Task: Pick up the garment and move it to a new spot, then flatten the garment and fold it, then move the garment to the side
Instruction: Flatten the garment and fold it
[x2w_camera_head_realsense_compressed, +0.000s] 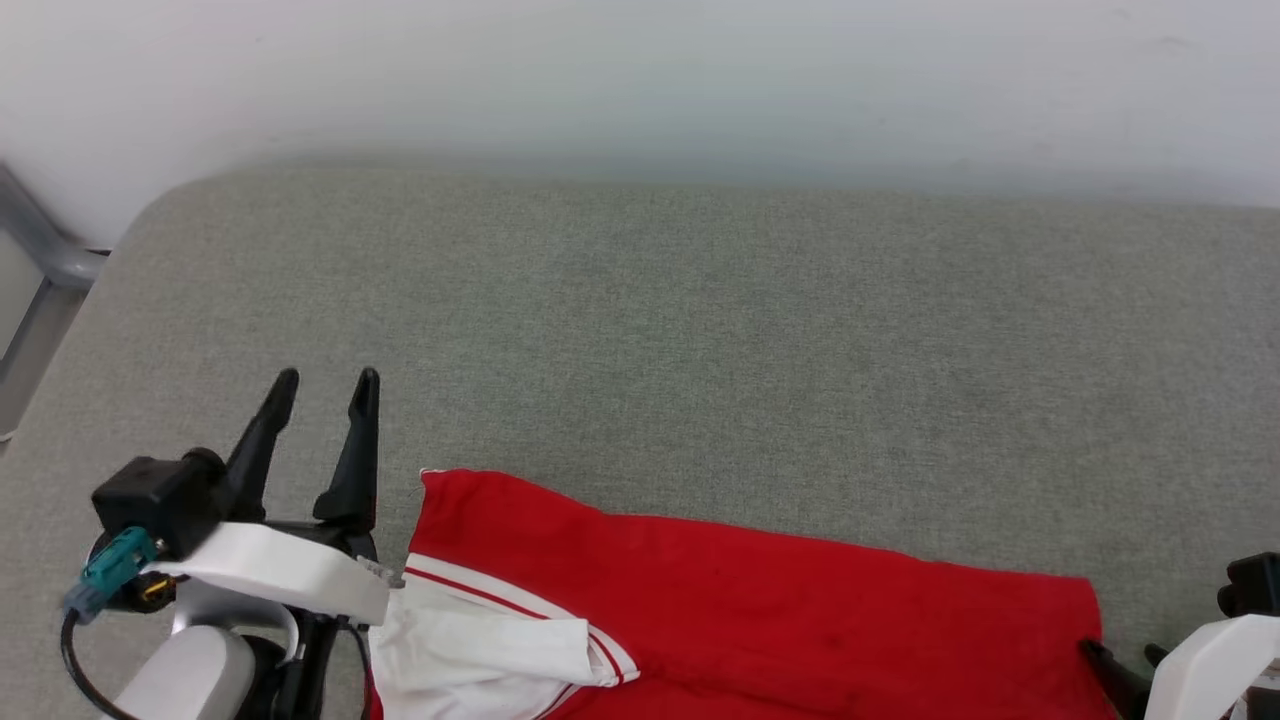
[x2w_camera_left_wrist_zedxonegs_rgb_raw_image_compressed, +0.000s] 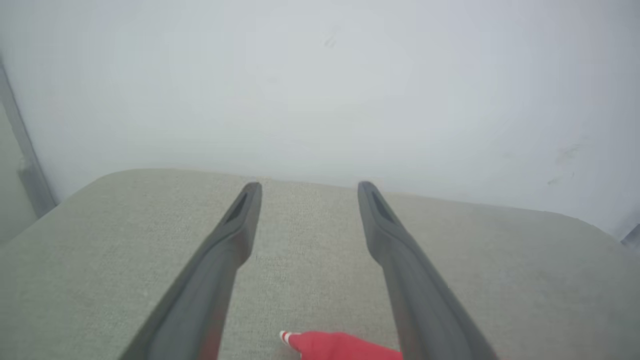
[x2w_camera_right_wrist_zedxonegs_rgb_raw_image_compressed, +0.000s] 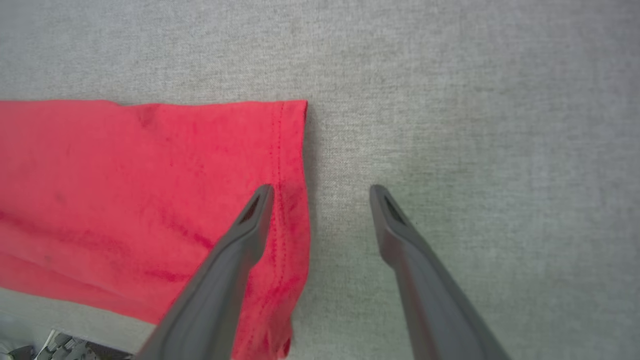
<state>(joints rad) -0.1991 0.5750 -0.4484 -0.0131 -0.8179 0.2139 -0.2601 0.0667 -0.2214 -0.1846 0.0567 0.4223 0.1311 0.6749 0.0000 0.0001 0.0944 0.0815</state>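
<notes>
1. The left end effector has its two dark fingers wide apart with nothing between them. In its wrist view they point toward 12 o'clock over bare gray cloth, and a red corner of the garment peeks in at 6 o'clock between them.
2. The right end effector is likewise spread and empty. In its wrist view one finger hangs over the stitched hem and the other over bare surface on the hem's 3 o'clock side. I cannot tell whether the first finger touches the fabric.
3. The garment lies flat on the desk at 6 o'clock of the head view. It forms a long red band running from beside the left end effector to just beside the right one, and its near part is cut off by the bottom edge of that view.
4. A white sleeve with red-striped trim lies on top at the band's 9 o'clock end. No lettering shows.
5. Beyond the garment, the gray cloth-covered desk is bare up to the pale wall at 12 o'clock.
6. Progress, as a judgement: the garment looks placed, smoothed and at least partly folded, with the sleeve turned in. Any further fold and the final move to the side appear to remain.
</notes>
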